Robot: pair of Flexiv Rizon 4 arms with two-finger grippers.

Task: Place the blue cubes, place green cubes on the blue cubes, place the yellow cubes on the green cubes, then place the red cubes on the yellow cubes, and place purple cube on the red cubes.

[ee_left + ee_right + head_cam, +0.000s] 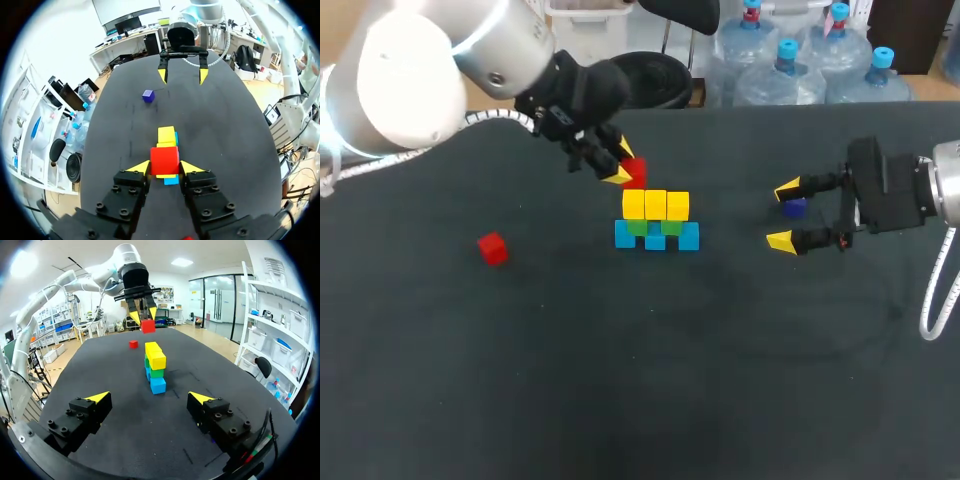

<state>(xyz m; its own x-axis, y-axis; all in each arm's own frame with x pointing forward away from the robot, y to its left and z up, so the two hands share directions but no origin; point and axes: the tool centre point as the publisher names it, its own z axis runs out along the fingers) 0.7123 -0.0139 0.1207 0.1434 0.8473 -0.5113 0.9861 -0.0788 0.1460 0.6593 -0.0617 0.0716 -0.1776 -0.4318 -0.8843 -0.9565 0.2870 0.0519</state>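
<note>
We note a table [620, 380] with a dark, matte top. Three groups of items rest directly on it. Three blue cubes [655, 240] stand in a row near the middle. A single red cube [492, 248] lies alone toward the left side, well apart from the row. A purple cube [794, 208] lies toward the right side, also apart from the row.

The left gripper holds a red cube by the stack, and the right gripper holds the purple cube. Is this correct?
Not quite. The right gripper is open and empty; the purple cube lies on the table beside it, as the left wrist view shows. The rest is correct.
</note>
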